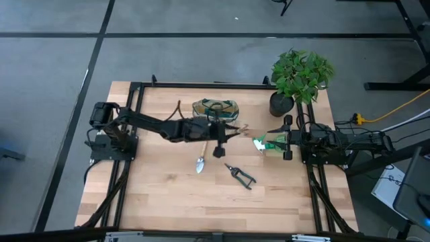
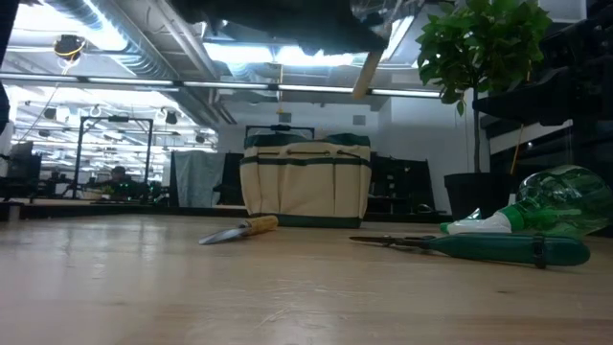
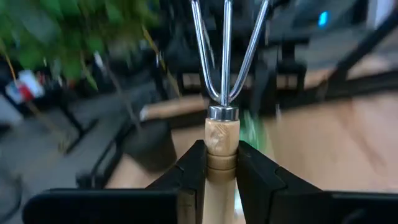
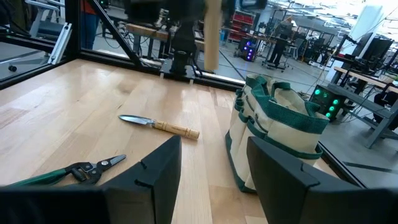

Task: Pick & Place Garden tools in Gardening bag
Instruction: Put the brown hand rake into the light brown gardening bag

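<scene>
Pruning shears (image 2: 479, 247) lie closest to the low camera, flat on the wooden table (image 1: 168, 202), their green handles toward the right side of that view. Just behind them rests the green-and-white spray bottle (image 2: 546, 206), which from overhead sits beside the right gripper (image 1: 277, 142). That gripper waits low at the table's right side, near the potted plant (image 1: 300, 75); its two dark fingers (image 4: 155, 171) stand apart with nothing between them.

From above, the trowel (image 1: 201, 158) lies on the table below the left arm, metal blade pointing toward the table's front edge, wooden handle toward the bag. The shears (image 1: 239, 174) lie to its right, apart from it.

At the back centre of the table stands the gardening bag (image 1: 215, 107), cream with green trim, upright, its mouth facing up. The right wrist view shows it close by, with the trowel (image 4: 160, 126) lying to its left on the boards.

Stretched from the left side toward the middle, the left arm carries the left gripper (image 1: 216, 133) above the table, just in front of the bag. Its fingers (image 3: 189, 171) are clamped on the wooden handle of the little rake (image 3: 222, 124), just under the metal collar, with the three steel prongs pointing away from the wrist. The rake is off the table and not in the bag.
</scene>
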